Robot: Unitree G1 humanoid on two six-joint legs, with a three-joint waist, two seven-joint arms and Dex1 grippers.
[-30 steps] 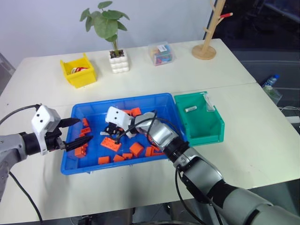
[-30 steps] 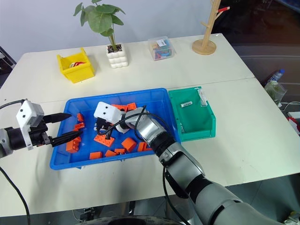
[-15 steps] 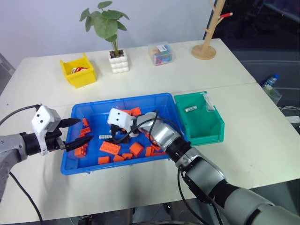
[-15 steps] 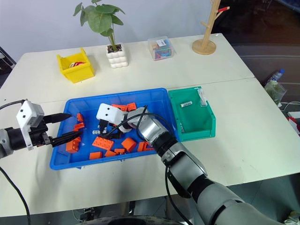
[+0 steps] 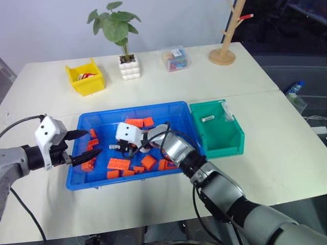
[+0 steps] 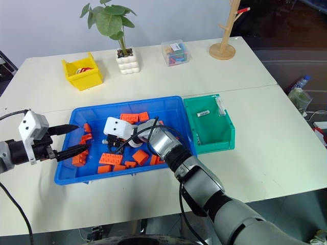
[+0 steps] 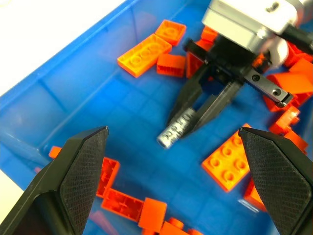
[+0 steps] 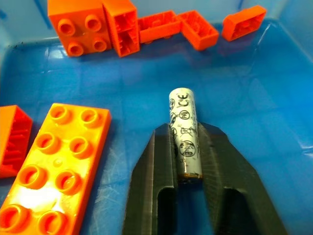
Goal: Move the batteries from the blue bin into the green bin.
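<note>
Head view: green bin (image 5: pixel 217 130) already has one battery (image 5: pixel 207 118) plus a clear item; blue bin (image 5: pixel 88 181) is mostly orange bricks (image 5: pixel 119 164).

L wrist view: left gripper (image 7: pixel 178 183) spread open, empty.

R wrist view: right gripper (image 8: pixel 186 164) clamped on a battery (image 8: pixel 185 137), low over the blue floor; lift and carry remain.

We record two arms in silver-grey metal shells with black joint sections. Each wrist carries a white, box-shaped camera housing with small dark dots on its face. The left gripper (image 5: pixel 87 147) and right gripper (image 8: pixel 188 161) each have two matte black, tapered fingers (image 7: pixel 73 181) with finely textured faces. Thin black cables loop beside both wrists. Small screws show on a black bracket.
</note>
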